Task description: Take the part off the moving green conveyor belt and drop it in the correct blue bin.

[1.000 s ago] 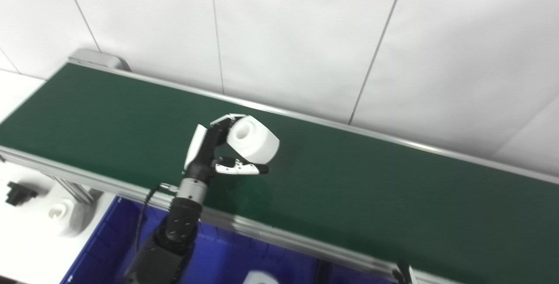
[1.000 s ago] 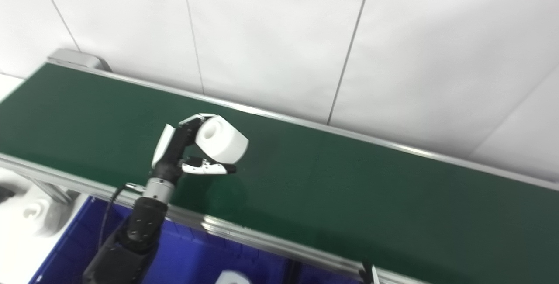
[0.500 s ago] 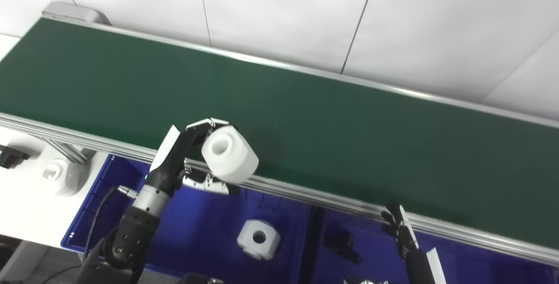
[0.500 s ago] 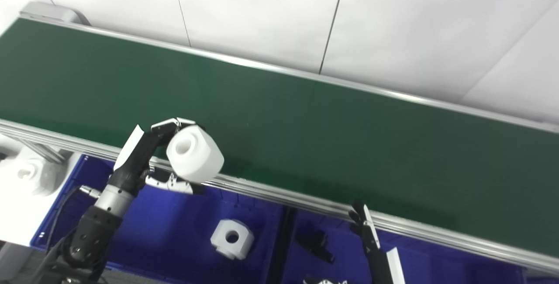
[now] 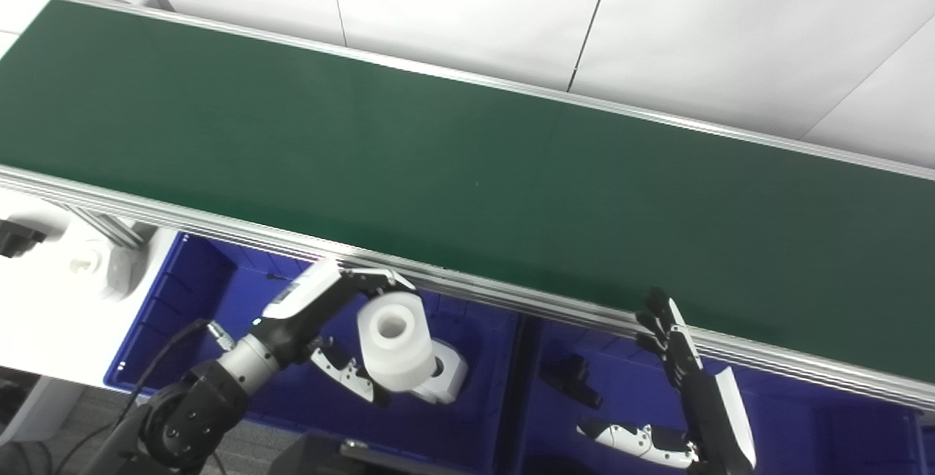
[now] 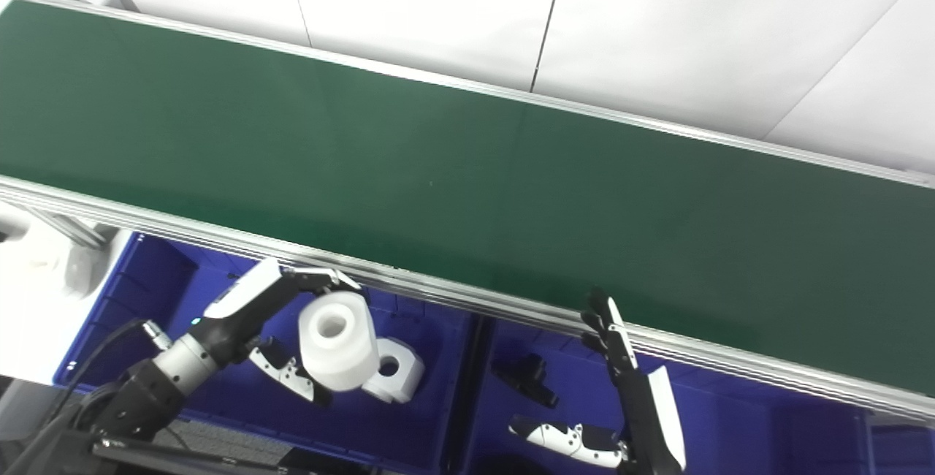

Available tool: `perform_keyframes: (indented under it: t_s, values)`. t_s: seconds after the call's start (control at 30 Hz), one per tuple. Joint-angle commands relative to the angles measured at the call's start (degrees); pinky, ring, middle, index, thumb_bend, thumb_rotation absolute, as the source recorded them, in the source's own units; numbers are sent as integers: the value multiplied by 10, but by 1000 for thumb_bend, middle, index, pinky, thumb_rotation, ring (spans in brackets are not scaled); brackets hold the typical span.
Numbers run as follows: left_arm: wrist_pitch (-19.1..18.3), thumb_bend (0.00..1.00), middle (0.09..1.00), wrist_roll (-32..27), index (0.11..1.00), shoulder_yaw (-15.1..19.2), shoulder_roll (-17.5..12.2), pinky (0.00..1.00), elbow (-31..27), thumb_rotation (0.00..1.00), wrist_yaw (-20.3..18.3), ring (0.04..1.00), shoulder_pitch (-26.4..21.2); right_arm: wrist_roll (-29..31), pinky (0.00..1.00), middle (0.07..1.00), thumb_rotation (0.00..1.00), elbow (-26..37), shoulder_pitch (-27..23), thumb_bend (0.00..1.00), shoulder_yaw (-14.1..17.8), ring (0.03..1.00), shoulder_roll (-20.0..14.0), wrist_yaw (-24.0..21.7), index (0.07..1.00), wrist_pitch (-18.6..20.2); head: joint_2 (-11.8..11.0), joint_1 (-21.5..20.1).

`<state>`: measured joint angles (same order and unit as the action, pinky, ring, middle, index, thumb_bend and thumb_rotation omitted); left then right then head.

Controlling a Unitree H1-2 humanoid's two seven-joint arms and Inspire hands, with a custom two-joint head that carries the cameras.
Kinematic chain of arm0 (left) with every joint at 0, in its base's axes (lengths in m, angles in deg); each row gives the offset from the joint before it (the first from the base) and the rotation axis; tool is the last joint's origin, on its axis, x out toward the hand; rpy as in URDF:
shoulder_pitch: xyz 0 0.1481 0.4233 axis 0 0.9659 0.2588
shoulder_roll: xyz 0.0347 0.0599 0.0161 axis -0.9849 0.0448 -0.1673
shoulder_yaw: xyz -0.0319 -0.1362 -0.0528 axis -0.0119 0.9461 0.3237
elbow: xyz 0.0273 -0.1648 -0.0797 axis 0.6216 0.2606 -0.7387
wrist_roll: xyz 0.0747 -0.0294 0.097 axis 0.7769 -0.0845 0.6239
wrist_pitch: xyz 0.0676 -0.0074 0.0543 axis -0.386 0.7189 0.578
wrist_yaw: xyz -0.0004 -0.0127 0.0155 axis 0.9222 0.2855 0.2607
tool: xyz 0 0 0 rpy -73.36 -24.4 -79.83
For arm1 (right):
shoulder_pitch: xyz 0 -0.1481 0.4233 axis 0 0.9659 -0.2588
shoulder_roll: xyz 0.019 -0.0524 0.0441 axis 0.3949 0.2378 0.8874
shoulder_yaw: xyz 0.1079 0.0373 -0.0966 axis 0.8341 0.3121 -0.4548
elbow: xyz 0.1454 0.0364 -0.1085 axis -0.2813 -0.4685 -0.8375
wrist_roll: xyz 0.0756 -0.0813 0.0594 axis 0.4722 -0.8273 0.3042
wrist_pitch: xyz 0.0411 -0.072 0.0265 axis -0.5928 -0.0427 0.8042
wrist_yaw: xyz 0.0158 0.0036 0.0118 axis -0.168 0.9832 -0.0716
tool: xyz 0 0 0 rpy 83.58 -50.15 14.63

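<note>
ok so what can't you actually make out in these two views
- Second white part in the left bin: partly behind the held white part, both views.
- Left hand: the fingers on the part's far side are hidden.
- Right bin: its near and right sides are cut off by the picture's edges.
- Black part in it: too small and dark to tell its shape.
- Right hand: its palm is cut by the bottom edge.

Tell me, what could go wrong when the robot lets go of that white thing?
The left robot hand holds the white part right above another white part already in the left blue bin. Dropped here, it may land on that one and bounce or roll. It also hangs near the divider, so it could tip toward the right bin with the black part.
</note>
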<state>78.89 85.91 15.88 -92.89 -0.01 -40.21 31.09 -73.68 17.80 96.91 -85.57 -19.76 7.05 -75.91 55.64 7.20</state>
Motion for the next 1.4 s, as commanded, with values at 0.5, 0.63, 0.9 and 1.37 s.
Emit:
perform_keyframes:
  t_s: [0.5,0.63,0.9,1.37]
  values:
    - [-259,765,976,317,954,-127,-18,993,-121,946,-198,983,-46,17,882,960,259,12,-8,861,9,926,-12,-11,986,2,-4,-6]
    - [-259,911,1000,322,998,-116,-14,1000,-147,997,-173,1000,-15,18,876,959,253,14,-3,859,9,921,-10,-10,986,-1,-4,-8]
    - [-137,870,980,11,949,-22,30,953,-129,718,-49,979,49,11,839,961,259,18,6,852,9,914,-7,-6,988,-6,-7,-17]
    - [-26,839,883,-266,849,-34,86,880,-52,361,-89,893,16,-9,909,967,227,28,38,863,-2,942,5,2,983,-17,-28,-84]
